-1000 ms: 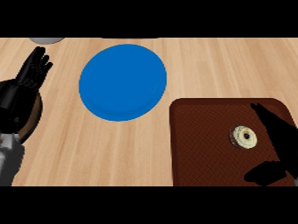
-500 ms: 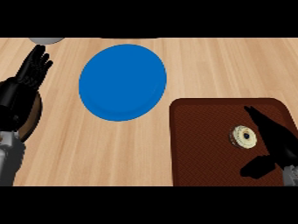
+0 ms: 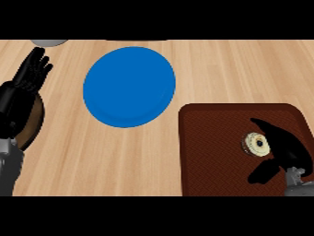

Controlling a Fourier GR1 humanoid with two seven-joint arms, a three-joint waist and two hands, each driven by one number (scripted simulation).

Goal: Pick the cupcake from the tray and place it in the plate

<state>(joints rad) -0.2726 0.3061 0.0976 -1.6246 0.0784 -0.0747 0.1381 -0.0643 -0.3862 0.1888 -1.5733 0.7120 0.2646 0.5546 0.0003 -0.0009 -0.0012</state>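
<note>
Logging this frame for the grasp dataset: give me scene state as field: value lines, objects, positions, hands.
cupcake: on the tray, right of its middle
tray: brown, lower right of the counter
plate: blue, holds nothing, up and left of the tray
right hand: open, over the tray, beside the cupcake, not closed round it
left hand: open, resting at the left edge, fingers up

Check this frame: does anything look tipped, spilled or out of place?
Nothing stands out. The small cream-topped cupcake sits on the dark brown rectangular tray, the round blue plate lies flat on the wooden counter, and the right hand is beside the cupcake.
</note>
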